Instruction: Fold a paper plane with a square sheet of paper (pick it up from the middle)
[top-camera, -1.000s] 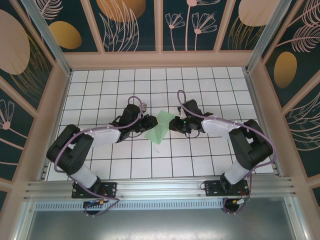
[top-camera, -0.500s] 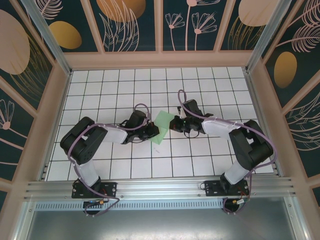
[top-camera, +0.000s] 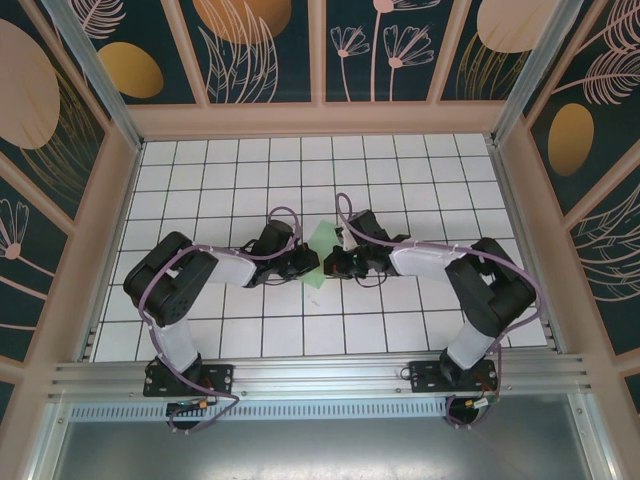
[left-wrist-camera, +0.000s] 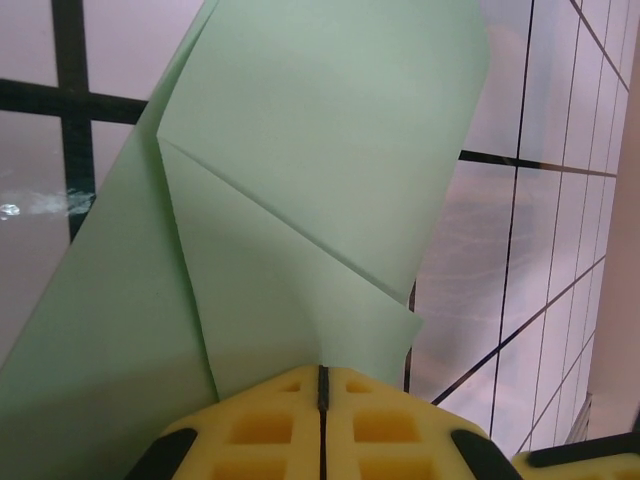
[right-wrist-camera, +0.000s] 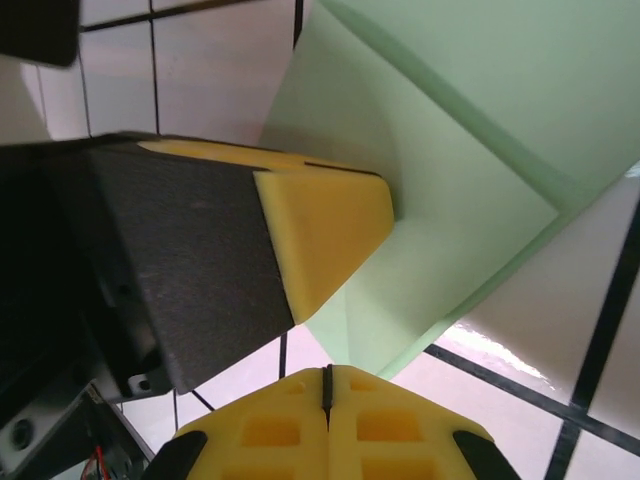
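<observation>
- Top external view: the partly folded green sheet of paper sits mid-table on the white tiles, between the two arms.
- The left gripper has its fingers pressed together, pressing down on the paper.
- The right gripper is closed too. A paper corner reaches its tips, but I cannot tell whether it is caught.

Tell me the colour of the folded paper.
The paper is plain pale green, clearest in the left wrist view.
</observation>
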